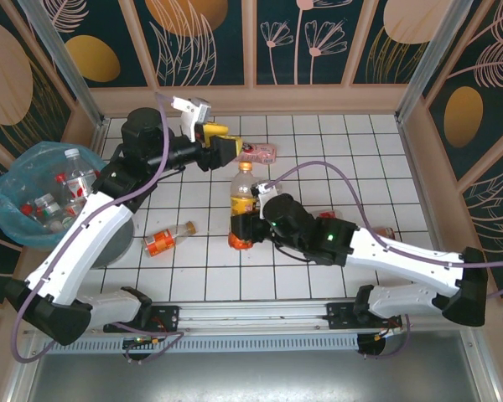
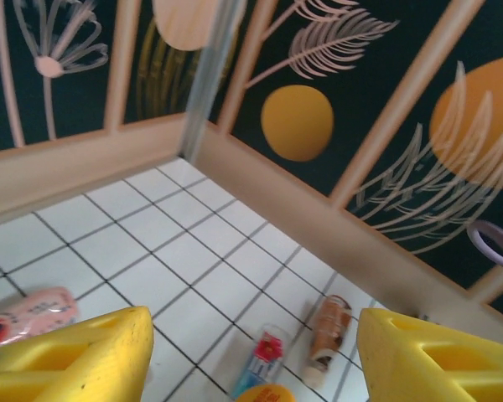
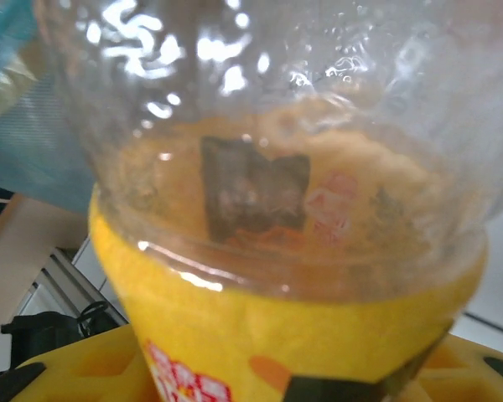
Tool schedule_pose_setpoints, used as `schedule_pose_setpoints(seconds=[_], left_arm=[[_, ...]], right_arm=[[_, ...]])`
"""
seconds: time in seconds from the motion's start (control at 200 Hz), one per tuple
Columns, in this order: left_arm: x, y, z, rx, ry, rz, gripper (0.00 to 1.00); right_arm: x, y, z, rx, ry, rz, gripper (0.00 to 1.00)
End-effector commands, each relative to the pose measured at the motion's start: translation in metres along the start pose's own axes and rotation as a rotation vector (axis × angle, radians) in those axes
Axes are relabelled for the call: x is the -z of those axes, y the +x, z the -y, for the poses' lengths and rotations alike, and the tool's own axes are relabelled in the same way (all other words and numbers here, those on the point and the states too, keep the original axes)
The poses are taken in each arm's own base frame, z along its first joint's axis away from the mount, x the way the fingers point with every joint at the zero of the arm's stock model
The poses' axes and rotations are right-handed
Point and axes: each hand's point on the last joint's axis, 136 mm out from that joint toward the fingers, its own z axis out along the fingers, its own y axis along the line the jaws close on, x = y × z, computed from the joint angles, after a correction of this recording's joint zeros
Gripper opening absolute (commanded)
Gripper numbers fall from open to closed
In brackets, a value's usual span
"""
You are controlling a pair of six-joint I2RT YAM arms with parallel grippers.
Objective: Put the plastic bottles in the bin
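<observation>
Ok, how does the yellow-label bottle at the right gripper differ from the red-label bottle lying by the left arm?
The yellow-label bottle sits in the right gripper; the red-label bottle lies loose on the table. The yellow-label bottle looks longer than the red-label bottle. Both are clear plastic, not yet in the bin.

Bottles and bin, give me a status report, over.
Left gripper open, empty, near pink bottle. Right gripper shut on yellow-label bottle, mid-table. Bin at left holds several bottles. Left arm lies between held bottle and bin.
</observation>
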Motion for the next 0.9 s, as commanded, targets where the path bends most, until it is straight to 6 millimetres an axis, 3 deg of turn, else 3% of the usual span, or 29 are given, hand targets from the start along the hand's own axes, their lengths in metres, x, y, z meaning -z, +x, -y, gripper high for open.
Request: schedule_pose_setpoints(seconds=[0.0,0.195,0.33,0.601,0.816,0.896], left_arm=[[0.003,-0.003,0.026,0.015,0.133,-0.023,0.65],[-0.004,0.017,0.026,0.063,0.187,-0.087,0.62],[-0.003,0.019,0.034,0.061,0.237,-0.098,0.56],[-0.003,0.023,0.039,0.067,0.278,-0.115,0.54],[-0.004,0.025,0.037,0.068,0.271,-0.112,0.34],[-0.004,0.026,0.035,0.069,0.263,-0.107,0.35]], right_arm=[[0.021,-0.038,-0.023,0.103,-0.082,0.144,0.43],[0.030,-0.041,-0.035,0.158,-0.152,0.170,0.44],[0.031,-0.040,-0.039,0.168,-0.179,0.168,0.43],[0.031,-0.040,-0.043,0.171,-0.200,0.172,0.43],[0.031,-0.039,-0.045,0.171,-0.212,0.166,0.43],[0.030,-0.037,-0.046,0.169,-0.218,0.161,0.42]])
